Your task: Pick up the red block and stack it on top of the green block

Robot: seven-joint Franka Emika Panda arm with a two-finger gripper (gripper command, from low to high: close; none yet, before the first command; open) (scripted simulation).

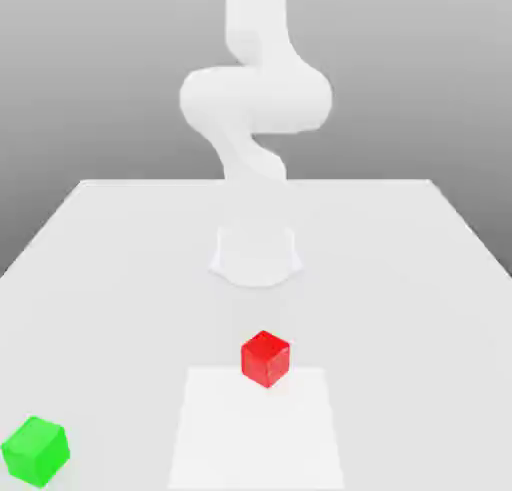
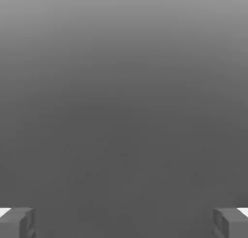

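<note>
Grey, featureless backdrop rises behind a pale white table (image 1: 420, 279) that spreads toward the camera in the exterior view. At the far middle of the table, toward twelve o'clock, the white robot arm (image 1: 255, 99) climbs from its round base (image 1: 256, 255), bends into a thick elbow and runs up past the upper edge. A slightly brighter square patch (image 1: 256, 429) lies on the table at six o'clock from the base. The red block (image 1: 265, 358) sits on the table at the far edge of that patch, resting flat with one corner turned toward the camera, straight out from the base. The green block (image 1: 36, 450) sits well apart from it, down at about eight o'clock from the red block, close to the near corner on the exterior view's left. Both blocks rest on the table, with nothing touching either of them.

From the hand view, the gripper (image 2: 124, 222) faces a plain grey gradient. Two dark grey fingers (image 2: 17, 222) poke in at opposite lower corners, spread wide apart, with empty grey space between them and nothing pinched.
</note>
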